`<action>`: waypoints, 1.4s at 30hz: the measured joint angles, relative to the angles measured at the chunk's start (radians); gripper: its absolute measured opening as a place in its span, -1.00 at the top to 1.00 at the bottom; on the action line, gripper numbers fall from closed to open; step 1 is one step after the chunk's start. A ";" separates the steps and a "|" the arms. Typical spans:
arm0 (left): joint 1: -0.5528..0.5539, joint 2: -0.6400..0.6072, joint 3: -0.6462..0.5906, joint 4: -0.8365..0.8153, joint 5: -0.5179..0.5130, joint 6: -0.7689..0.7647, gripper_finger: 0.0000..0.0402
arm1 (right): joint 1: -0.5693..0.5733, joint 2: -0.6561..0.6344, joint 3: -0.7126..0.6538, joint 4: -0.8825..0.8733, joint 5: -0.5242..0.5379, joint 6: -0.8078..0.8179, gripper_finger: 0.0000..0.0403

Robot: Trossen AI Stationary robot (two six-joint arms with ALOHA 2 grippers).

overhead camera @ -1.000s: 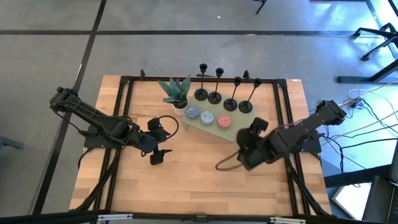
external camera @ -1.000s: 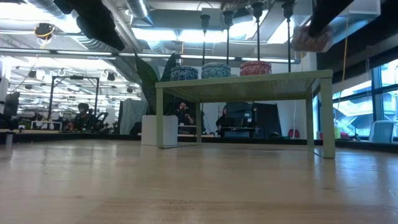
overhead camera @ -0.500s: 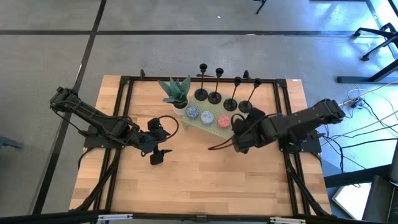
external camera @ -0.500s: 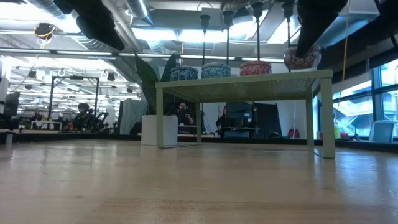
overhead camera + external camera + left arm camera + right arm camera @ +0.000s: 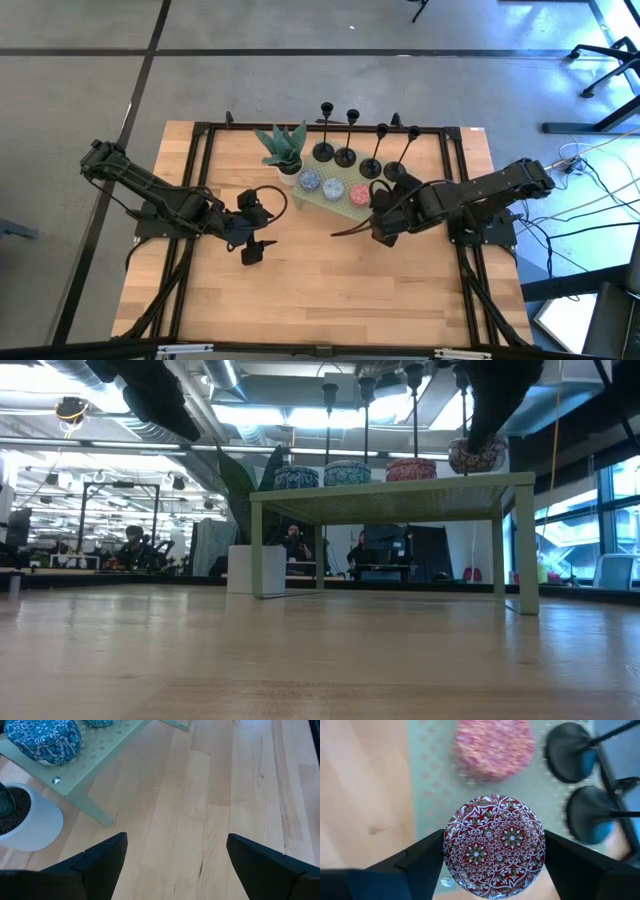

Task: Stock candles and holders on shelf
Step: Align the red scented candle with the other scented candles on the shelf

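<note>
Candles sit in a row on the pale green shelf: we count a bluish one, a second bluish one and a pink-red one lying flat along its near edge, and in the low view the same three show side by side on the perforated top. The fourth candle, red with a patterned face, is clamped between the two fingers of the right gripper, which hangs over the right end of the shelf just beside the pink-red one; in the low view this candle is right at the shelf's top, and we cannot tell whether it touches it. Behind the row stand the four black holders, their disc bases on the far side of the shelf and their cups bare at the tops of the stems; the right wrist view shows two of those bases near the held candle. A potted plant in a white pot stands at the shelf's left end. The left gripper waits over the bare wooden table, left of the shelf, its fingers spread apart and holding nothing.
</note>
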 joint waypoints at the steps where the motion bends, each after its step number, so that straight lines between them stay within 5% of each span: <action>1: 0.000 0.000 0.000 0.000 0.000 0.000 -0.70 | 0.000 0.000 0.000 0.016 -0.014 0.000 -0.54; 26: 0.000 0.000 0.000 0.000 0.051 -0.026 -0.70 | -0.043 0.000 -0.023 0.052 -0.123 -0.050 -0.58; 42: 0.000 0.000 0.000 0.000 0.042 -0.026 -0.70 | -0.055 0.000 -0.023 0.058 -0.101 -0.098 -0.59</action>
